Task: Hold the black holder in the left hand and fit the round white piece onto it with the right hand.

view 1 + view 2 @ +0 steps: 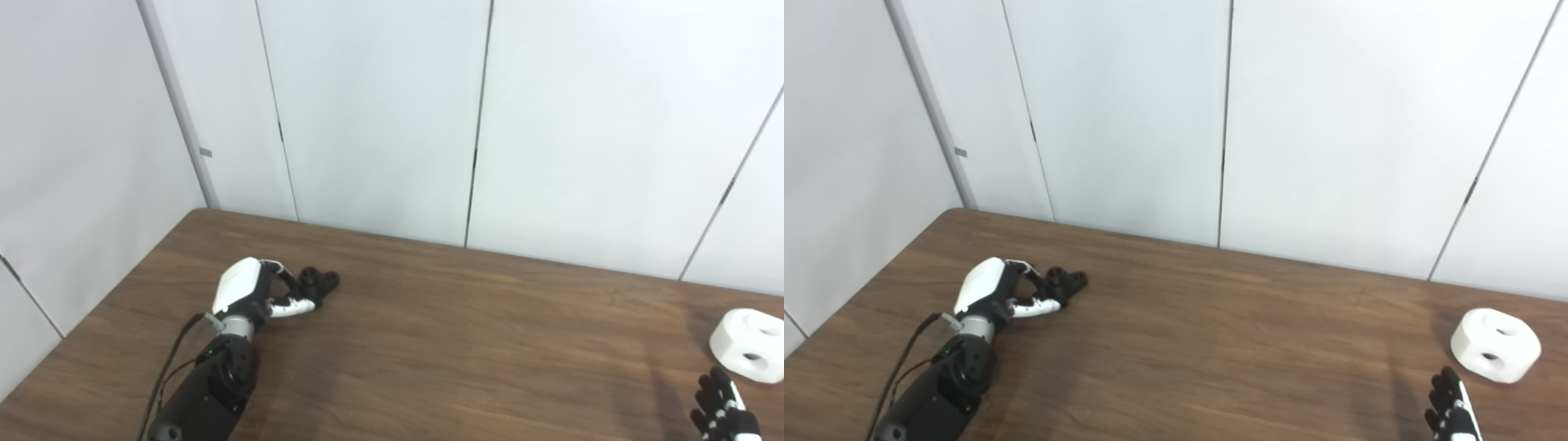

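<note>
Reaching over the left side of the surface (pixel 429 343), left hand (pixel 257 294) curled around the black holder (pixel 318 283), apparently gripping it where it lies. Round white piece (pixel 1494 345) resting near the right edge, apart from the right hand (pixel 1451 413), fingers spread, holding nothing. Probably rigid, light, smooth plastic; best taken across the curved outer wall, leaving the holes clear for fitting.
</note>
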`<state>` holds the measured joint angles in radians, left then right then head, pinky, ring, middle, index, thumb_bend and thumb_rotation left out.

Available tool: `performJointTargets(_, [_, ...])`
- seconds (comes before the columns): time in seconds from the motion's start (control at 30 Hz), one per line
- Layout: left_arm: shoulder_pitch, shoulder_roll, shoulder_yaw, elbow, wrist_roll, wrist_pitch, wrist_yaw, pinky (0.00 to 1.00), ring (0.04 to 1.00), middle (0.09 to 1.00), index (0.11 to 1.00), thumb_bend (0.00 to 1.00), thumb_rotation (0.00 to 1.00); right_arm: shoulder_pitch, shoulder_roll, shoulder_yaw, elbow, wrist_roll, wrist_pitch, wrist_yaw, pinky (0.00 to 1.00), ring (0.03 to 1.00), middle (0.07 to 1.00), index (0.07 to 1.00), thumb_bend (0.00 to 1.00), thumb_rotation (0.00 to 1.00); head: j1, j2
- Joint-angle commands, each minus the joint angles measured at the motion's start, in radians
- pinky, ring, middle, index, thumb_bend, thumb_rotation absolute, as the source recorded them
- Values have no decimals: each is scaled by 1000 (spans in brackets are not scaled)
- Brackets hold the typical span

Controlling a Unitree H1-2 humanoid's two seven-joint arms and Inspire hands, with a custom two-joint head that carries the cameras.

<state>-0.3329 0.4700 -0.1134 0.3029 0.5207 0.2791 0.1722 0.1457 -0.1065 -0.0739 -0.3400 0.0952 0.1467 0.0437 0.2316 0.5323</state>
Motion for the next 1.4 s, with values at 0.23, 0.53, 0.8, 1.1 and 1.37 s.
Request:
performJointTargets(0.23, [35,-14,-70,-184,42,-8,-111,1000,905,798,486,520,45,-36,22,-6,14,-5,-64,-12,1000,1000,971,1000,503,984,-41,4])
performJointTargets(0.53, [109,-47,-140,-356,111,22,-202,981,895,799,486,521,48,-40,23,-1,48,-1,-117,-5,1000,1000,961,1000,530,952,-81,19])
performJointTargets(0.8, [156,-58,-211,-441,181,-41,-246,979,891,793,485,521,48,-43,41,8,52,-10,-119,-13,1000,981,941,1000,571,928,-136,40])
performJointTargets(1.1, [203,-74,-291,-506,300,-85,-276,946,875,790,486,522,51,-50,71,26,41,-45,-121,-28,1000,953,927,1000,587,921,-215,76])
performJointTargets(1.37, [248,-87,-334,-537,376,-143,-267,937,863,779,486,522,50,-65,106,53,-1,-110,-89,-65,1000,936,916,1000,585,951,-289,140])
